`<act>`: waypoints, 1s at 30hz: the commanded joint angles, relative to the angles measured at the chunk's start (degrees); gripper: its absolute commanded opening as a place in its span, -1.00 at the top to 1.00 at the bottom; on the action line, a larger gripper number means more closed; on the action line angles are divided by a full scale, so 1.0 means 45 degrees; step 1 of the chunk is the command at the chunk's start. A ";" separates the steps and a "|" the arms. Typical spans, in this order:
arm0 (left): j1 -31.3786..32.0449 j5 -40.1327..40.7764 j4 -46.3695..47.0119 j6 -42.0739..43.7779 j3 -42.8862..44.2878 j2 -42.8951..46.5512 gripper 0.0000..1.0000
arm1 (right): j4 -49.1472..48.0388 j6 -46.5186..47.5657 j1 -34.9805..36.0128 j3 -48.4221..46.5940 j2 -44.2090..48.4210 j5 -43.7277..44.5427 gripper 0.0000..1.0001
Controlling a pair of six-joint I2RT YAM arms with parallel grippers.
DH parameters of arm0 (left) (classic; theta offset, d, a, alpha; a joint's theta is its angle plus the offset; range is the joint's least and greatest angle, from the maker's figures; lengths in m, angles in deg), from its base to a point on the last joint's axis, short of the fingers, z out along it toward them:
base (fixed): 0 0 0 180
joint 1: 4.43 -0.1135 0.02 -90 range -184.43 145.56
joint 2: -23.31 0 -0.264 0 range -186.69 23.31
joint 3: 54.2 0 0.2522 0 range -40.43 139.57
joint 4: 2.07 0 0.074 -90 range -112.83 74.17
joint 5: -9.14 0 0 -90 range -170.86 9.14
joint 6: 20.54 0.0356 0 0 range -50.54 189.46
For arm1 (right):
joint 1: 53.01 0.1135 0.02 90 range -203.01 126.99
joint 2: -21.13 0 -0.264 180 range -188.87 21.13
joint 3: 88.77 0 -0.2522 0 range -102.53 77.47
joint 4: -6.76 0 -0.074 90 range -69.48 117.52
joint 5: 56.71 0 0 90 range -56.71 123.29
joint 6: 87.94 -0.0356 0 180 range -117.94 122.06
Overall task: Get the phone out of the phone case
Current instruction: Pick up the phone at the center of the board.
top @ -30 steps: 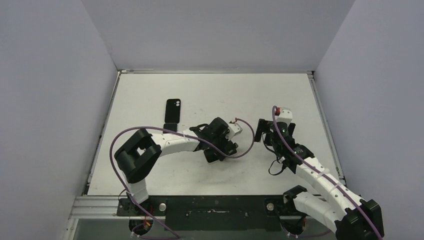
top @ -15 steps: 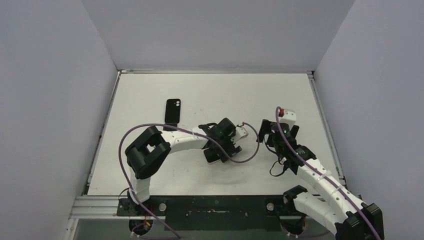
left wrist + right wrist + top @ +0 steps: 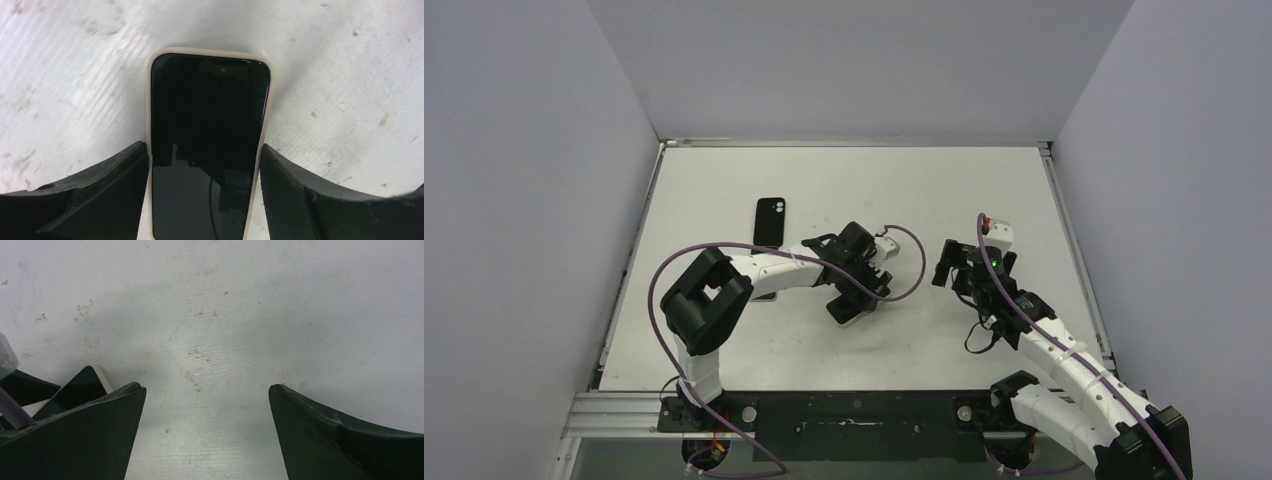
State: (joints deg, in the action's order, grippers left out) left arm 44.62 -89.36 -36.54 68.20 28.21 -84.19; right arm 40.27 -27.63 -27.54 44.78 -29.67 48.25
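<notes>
A phone with a dark screen in a cream case lies face up on the white table; it also shows in the top view. My left gripper straddles it, and its fingers press against the case's two long sides. In the top view the left gripper sits over the phone's upper end. My right gripper is open and empty, a short way right of the phone. In the right wrist view the right gripper is over bare table, with a corner of the phone at the left.
A black phone-shaped slab with camera holes lies flat at the back left of the table. The left arm's purple cable loops between the two grippers. White walls enclose the table on three sides.
My left gripper has swung a little left and back, and the phone has shifted slightly with it. The right gripper has barely moved.
</notes>
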 commanded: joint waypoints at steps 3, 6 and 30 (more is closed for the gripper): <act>-0.1114 -0.0352 0.0974 -0.3339 -0.0750 0.1255 0.59 | -0.1527 -0.1270 -0.0003 0.0773 -0.0164 -0.1972 -1.00; -0.1426 -0.0649 0.1654 -0.5019 -0.1038 0.1408 0.72 | -0.2624 -0.1948 0.0057 0.1308 -0.0265 -0.2949 -1.00; -0.1607 -0.0779 0.7722 -1.4010 -0.4204 0.1763 0.88 | -0.8435 -0.4300 0.3401 0.1071 -0.5701 -0.4407 -0.75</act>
State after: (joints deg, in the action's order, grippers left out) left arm 37.24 -92.04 -7.64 11.11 10.81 -78.14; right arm 8.25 -46.52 -13.49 53.35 -52.45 28.75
